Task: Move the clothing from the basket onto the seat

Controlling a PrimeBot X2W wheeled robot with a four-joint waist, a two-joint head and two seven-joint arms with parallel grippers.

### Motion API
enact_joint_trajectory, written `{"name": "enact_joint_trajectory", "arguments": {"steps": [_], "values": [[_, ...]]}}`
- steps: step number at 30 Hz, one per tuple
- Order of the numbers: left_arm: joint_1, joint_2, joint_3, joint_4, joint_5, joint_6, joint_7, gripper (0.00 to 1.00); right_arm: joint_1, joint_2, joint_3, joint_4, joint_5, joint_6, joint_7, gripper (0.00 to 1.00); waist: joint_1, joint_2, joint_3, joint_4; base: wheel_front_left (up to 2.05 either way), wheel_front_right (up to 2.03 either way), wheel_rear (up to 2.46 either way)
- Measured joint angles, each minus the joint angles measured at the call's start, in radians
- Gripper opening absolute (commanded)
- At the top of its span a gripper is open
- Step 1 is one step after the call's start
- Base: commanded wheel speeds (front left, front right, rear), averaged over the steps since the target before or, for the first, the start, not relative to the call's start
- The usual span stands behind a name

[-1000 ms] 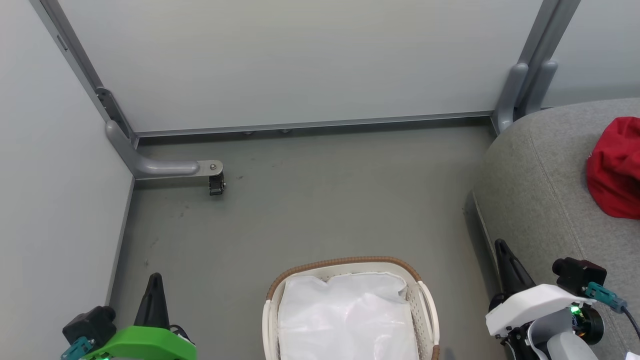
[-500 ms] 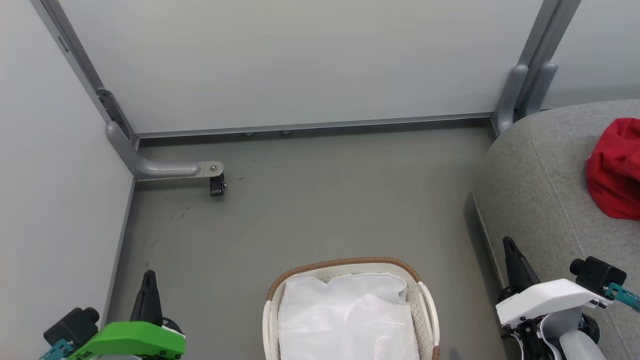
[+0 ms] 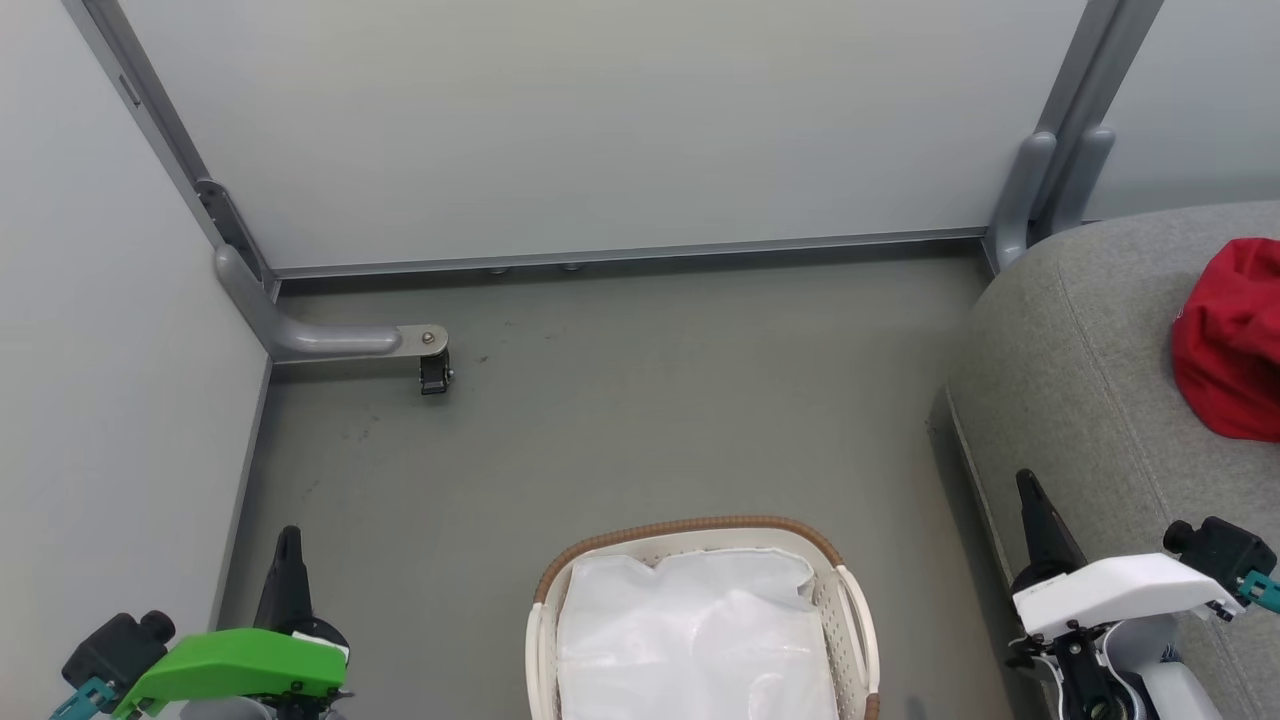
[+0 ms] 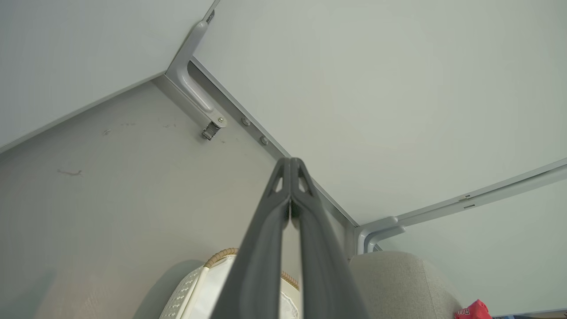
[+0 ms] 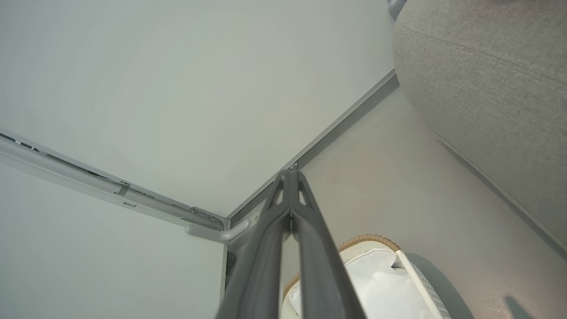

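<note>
In the head view, the left gripper sits low at the left with its two fingers pressed together, holding nothing. The right gripper sits low at the right, its fingers also together and empty. The basket stands on the floor between the two, nearer the right one, and only its white liner shows inside. The seat lies just beside and ahead of the right gripper, on its outer side. The clothing is a red heap on the seat, ahead of the right gripper and further out, well apart from it and far across from the left one.

In the left wrist view, the left gripper shows both fingers meeting at the tips, with nothing between them. The basket lies under the fingers near their base, the seat off to their right, and a scrap of red clothing further right on it.

In the right wrist view, the right gripper is closed tip to tip and empty. The basket sits just right of the fingers' lower part, its liner bare, and the seat lies up and to the right.
</note>
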Motion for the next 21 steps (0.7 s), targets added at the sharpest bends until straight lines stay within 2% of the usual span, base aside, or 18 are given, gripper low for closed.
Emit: {"name": "enact_joint_trajectory", "arguments": {"steps": [21], "values": [[-0.018,0.001,0.019,-0.029,-0.222,0.0,0.061,0.0,0.001,0.0,-0.023,-0.029,0.236,0.0,0.06,0.0,0.0,0.0,-0.006,0.001,0.0,0.0,0.0]]}}
